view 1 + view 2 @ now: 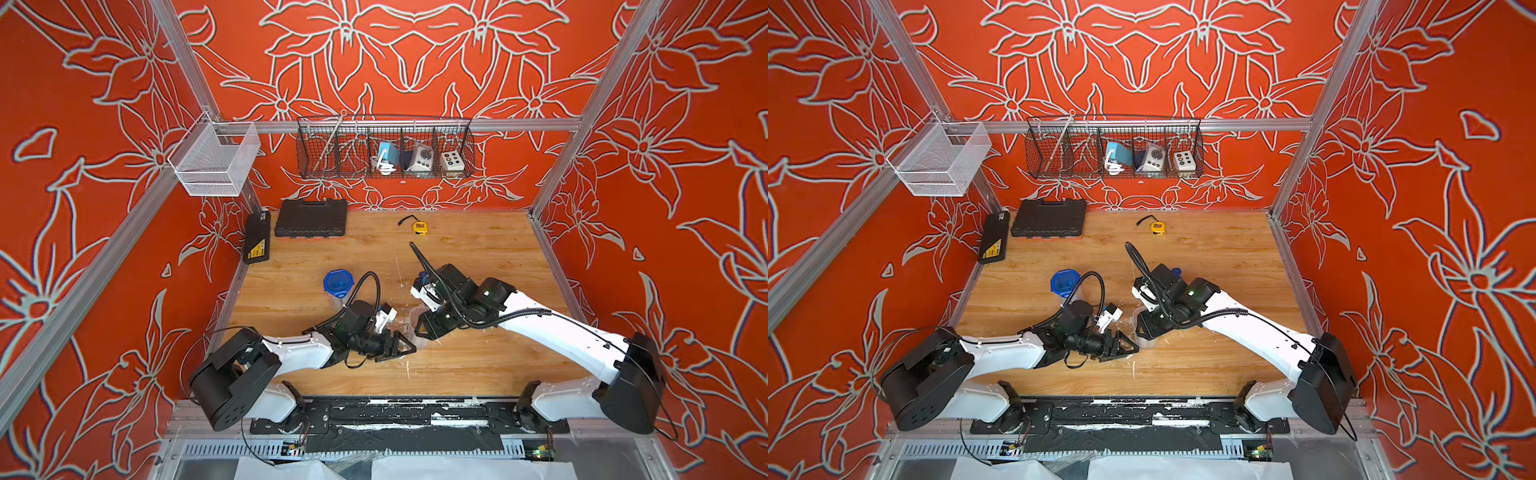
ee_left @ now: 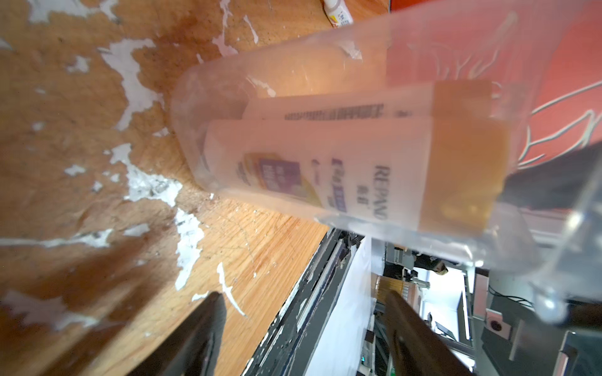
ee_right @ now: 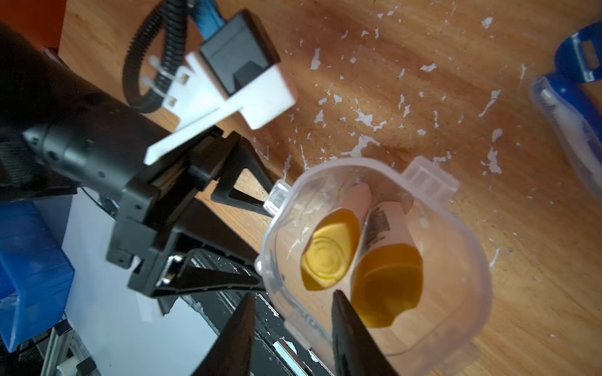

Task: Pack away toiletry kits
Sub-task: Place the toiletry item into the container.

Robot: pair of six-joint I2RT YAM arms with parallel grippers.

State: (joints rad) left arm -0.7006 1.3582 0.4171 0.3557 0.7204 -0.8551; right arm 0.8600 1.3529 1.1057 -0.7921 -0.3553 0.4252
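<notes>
Since the clear tub (image 3: 430, 179) with two yellow-capped bottles (image 3: 387, 280), lower middle in both top views, looks light, slick, bendy, its rim is probably best pinched; left jaws and right jaws are spread, nothing gripped.

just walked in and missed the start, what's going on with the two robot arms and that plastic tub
Both arms meet over an open clear plastic tub standing on the wooden table. Two white bottles with yellow caps sit inside it, caps up, and it has no lid on. The left gripper is beside the tub's rim with its jaws spread, gripping nothing. The right gripper hangs above the opening, jaws apart and empty. A second clear tub with a blue clip lid stands closed farther back.
</notes>
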